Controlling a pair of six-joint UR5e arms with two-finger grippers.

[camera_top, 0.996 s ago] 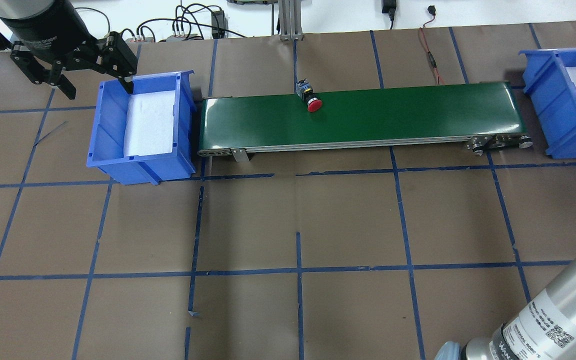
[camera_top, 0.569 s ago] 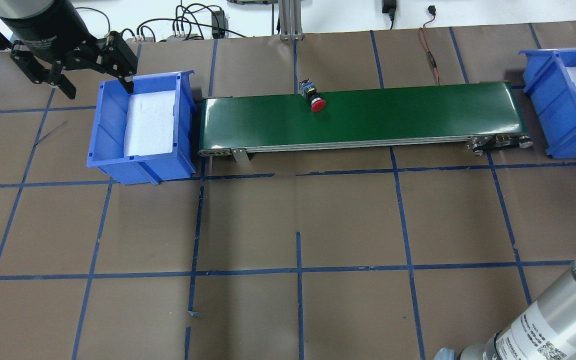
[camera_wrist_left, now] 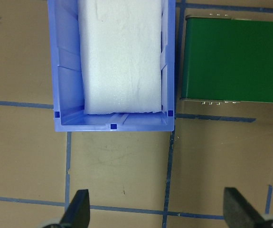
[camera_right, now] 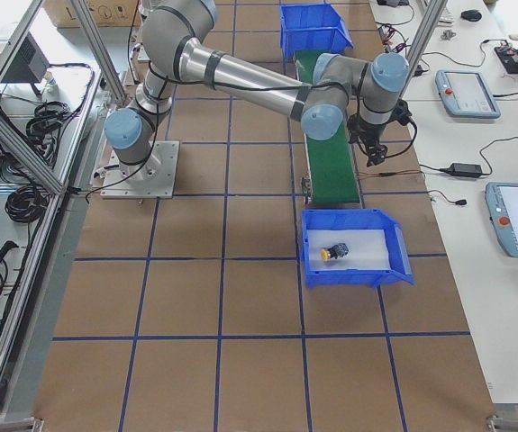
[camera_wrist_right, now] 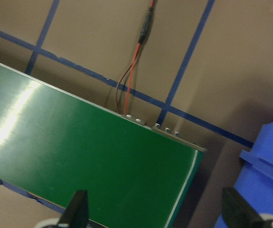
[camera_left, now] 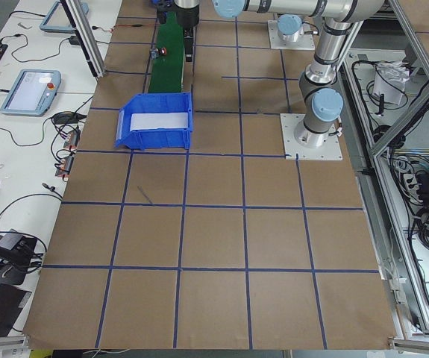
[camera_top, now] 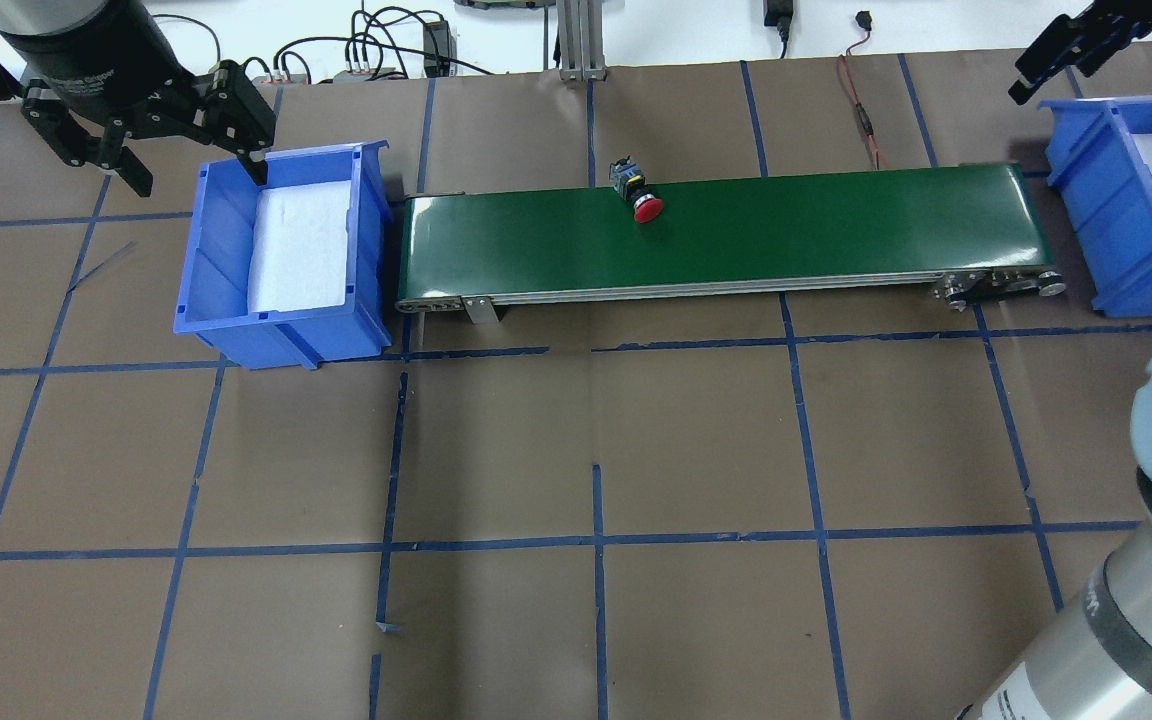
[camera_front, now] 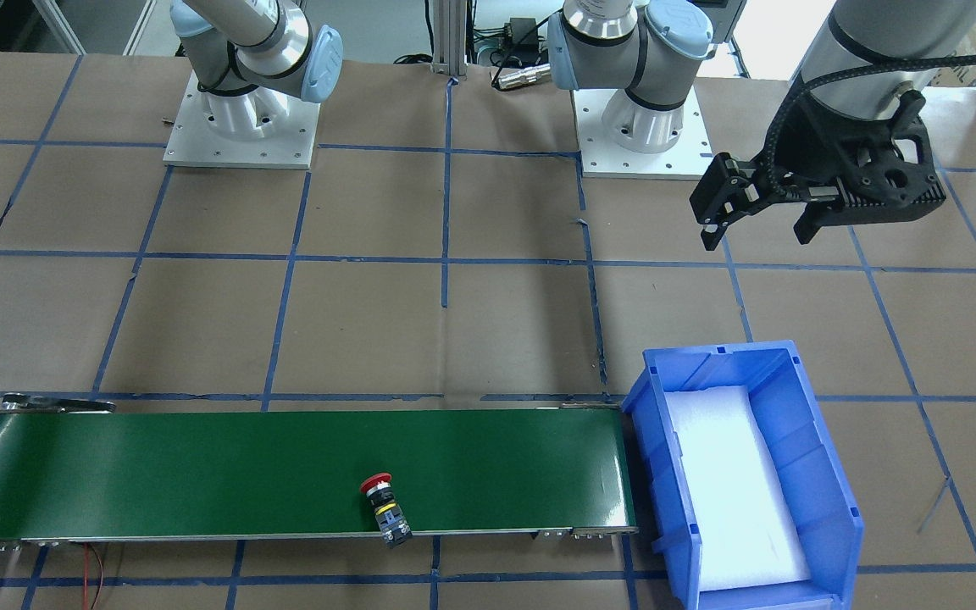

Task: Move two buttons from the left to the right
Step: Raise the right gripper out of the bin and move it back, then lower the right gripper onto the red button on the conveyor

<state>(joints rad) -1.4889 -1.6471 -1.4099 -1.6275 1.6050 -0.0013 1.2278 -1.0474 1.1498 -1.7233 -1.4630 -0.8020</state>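
One red button point(camera_top: 644, 203) lies at the belt point(camera_top: 786, 225) edge.

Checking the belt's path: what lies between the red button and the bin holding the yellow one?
In the overhead view, from the red button to the right bin runs only bare green belt, then a narrow strip of table.

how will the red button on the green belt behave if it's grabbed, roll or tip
The red button lies on its side with its round cap on the conveyor belt, so a nudge would probably swing it around the cap. Its boxy block sits at the belt's edge, so it may drop off. It looks rigid.
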